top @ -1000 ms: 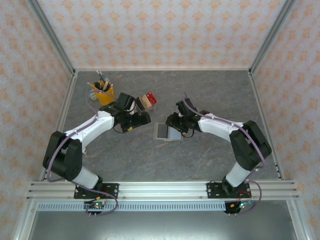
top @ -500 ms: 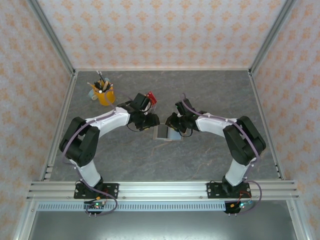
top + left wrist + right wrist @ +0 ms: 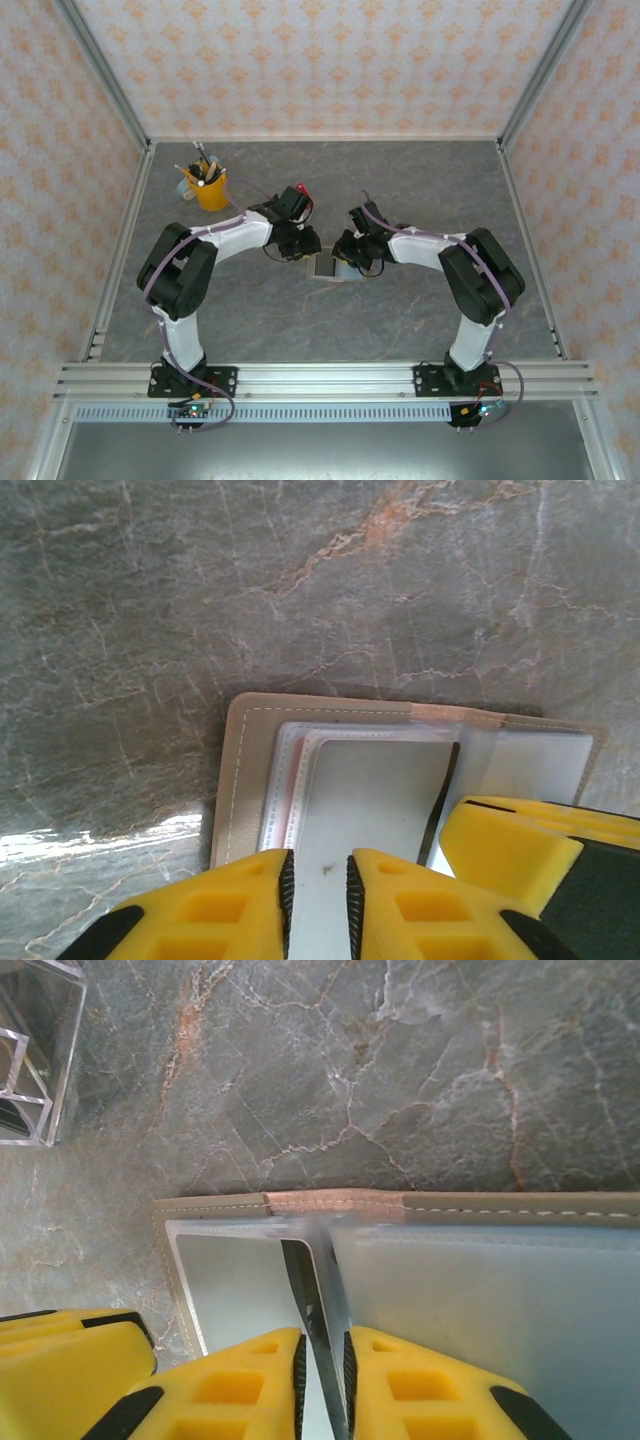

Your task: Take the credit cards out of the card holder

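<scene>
My left claw [image 3: 317, 860] has swung in from the left and is still closing over a pale leaf of the card holder [image 3: 335, 268], which lies open mid-table. My right claw [image 3: 323, 1335] is still closing on a dark-edged leaf at the fold. Neither grip is set, and no credit cards are out yet.

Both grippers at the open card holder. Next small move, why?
Probably draw the left gripper back slowly, away from the card holder's fold. Its fingers stand nearly closed over a pale card in the open holder, and the right gripper is still closing on a thin dark-edged leaf at the fold. Whether the left will truly pinch the card, I cannot tell.
</scene>
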Controlling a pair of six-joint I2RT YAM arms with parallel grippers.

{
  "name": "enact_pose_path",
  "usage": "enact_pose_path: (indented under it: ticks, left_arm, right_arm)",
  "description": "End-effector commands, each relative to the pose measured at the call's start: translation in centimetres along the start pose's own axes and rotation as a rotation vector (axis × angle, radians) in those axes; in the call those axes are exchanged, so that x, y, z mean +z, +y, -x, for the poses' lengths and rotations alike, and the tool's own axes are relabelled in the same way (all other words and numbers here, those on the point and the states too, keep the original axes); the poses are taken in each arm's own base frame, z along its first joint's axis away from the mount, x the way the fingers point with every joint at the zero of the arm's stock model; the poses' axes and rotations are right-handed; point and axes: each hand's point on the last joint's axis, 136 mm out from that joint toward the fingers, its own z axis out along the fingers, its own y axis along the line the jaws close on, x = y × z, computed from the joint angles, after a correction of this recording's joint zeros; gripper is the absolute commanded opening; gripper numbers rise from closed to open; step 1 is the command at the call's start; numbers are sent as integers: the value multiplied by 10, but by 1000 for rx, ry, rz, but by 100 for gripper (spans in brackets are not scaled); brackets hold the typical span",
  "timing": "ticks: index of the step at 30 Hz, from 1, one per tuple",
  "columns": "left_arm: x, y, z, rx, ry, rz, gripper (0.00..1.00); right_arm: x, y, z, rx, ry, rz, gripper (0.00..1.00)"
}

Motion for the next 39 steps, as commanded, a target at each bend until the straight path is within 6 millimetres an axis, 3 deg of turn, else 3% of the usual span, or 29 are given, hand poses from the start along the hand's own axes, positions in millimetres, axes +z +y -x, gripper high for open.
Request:
enact_pose_path:
  ticks: [1,12,25,39]
  left_arm:
    - [3,-9,1,6,7,-21,22]
    - [24,15,-10,-35,68,63,13]
    - [28,28,-17,-38,85,102,11]
    - [14,30,-12,-17,51,140,21]
  right_arm:
    - [4,-7,0,-13,0,-16,20]
    - [9,-13,-1,-36,13,-35,17]
    - [13,-16,-4,-53,35,-40,12]
    - [-17,-27,7,-122,-52,-125,3]
